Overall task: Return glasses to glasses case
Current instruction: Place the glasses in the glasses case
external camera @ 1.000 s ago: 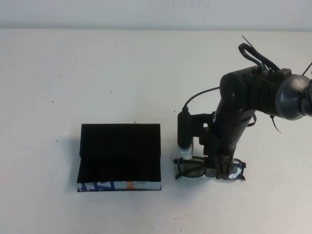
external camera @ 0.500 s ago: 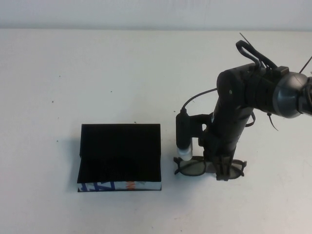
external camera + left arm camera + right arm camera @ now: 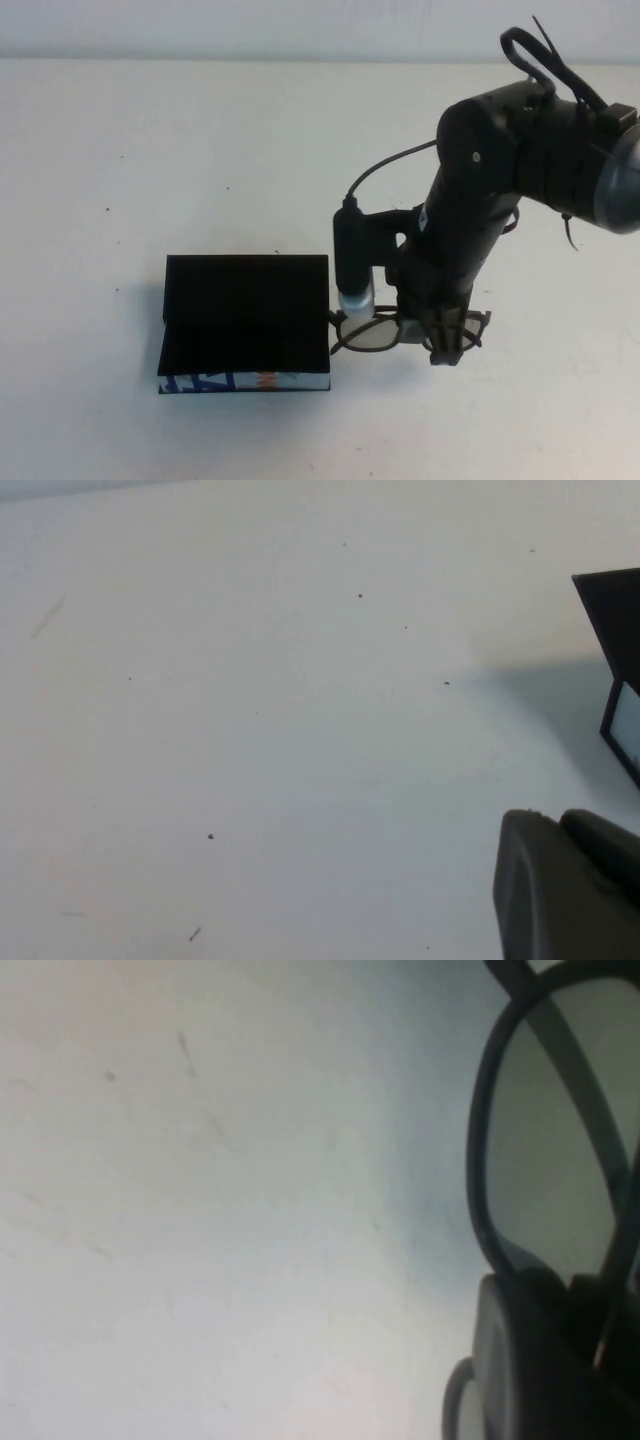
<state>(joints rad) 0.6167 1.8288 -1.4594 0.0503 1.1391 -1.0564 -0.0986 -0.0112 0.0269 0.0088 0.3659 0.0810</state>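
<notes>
Overhead view. My right arm reaches down from the far right of the bench (image 3: 150, 150), and the right gripper (image 3: 443, 345) is raised over the near side, just right of the glasses case (image 3: 246, 315). Its jaws are clamped on the glasses (image 3: 372, 335), gripping the dark frame near its middle; one lens shows to the left of the jaws, under the white-tipped wrist camera (image 3: 354, 262), and the rest of the frame is largely hidden behind the gripper body. The left end of the glasses is just beside the right wall of the case, almost touching it; the frame hangs clear above the bench.

The glasses case lies open on the left half of the bench, black lining up, its flap lid on the far side, and its blue, white and orange patterned edge facing me. Nothing is visible inside it.

Right wrist view. One lens and the dark rim of the glasses fill the edge of the picture against the pale bench, right against the dark gripper body.

Left wrist view. A dark part of the left gripper (image 3: 565, 885) shows over bare bench, with a corner of the case nearby. I cannot tell how its jaws stand.
</notes>
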